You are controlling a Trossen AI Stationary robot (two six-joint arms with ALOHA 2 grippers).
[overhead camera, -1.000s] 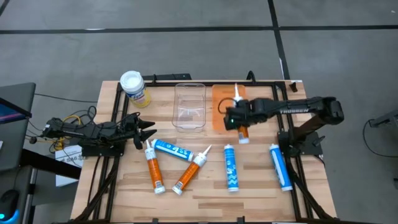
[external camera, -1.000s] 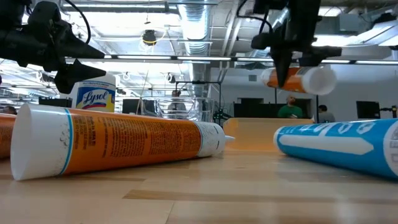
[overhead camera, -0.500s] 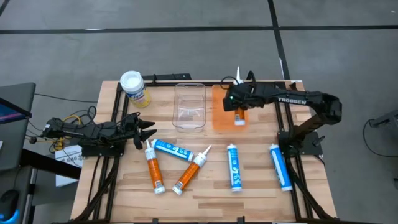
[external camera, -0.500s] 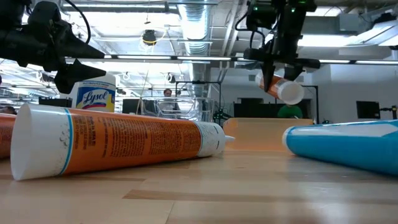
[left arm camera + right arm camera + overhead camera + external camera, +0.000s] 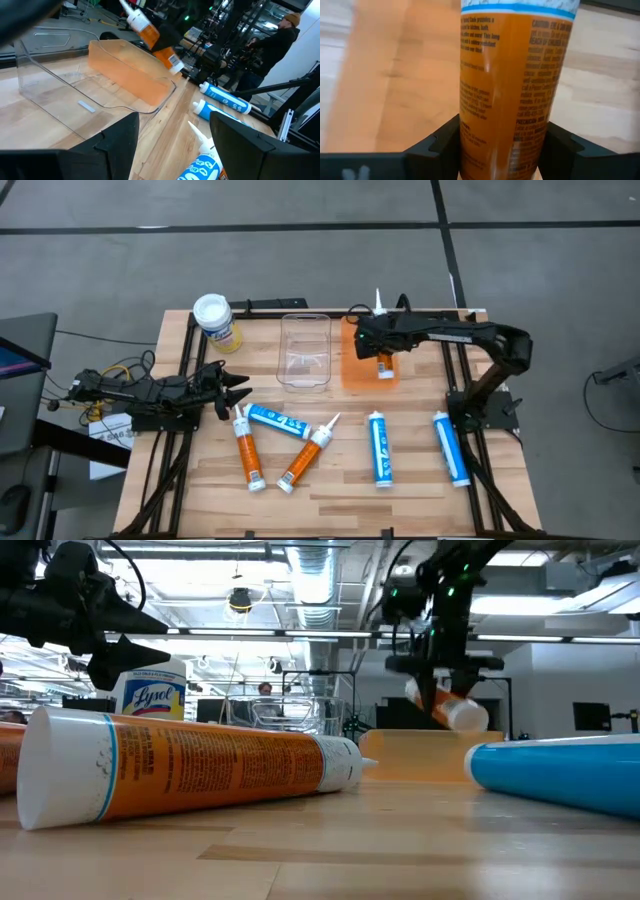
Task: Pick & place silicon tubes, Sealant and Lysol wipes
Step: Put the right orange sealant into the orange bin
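My right gripper (image 5: 378,340) is shut on an orange sealant tube (image 5: 382,345) above the orange bin (image 5: 355,375) at the table's far middle. It also shows in the low view (image 5: 440,680). My left gripper (image 5: 235,392) waits open at the left, near two orange tubes (image 5: 246,450) (image 5: 305,455) and a blue tube (image 5: 280,420) that lie on their sides on the table. Two more blue tubes (image 5: 380,450) (image 5: 450,445) lie at the right. The Lysol wipes canister (image 5: 215,320) stands upright at the far left. My right gripper pinches the orange tube's printed body (image 5: 510,100) about midway along, between its two fingers (image 5: 440,145). The fingers point down and lie across the tube. The tube is lifted clear over the orange bin and tilted. Its nozzle (image 5: 379,300) points to the far edge and its base end (image 5: 468,716) is lower.
A clear plastic bin (image 5: 305,350) stands left of the orange bin, between it and the Lysol canister. A black frame runs along the table's edges (image 5: 470,420). People stand in the room beyond the table (image 5: 280,45).
My right gripper has carried the orange tube toward the table's far edge and over the orange bin. The tube has tipped from nearly level to base end down. The blue tube near the table's middle has rolled a little toward the right edge.
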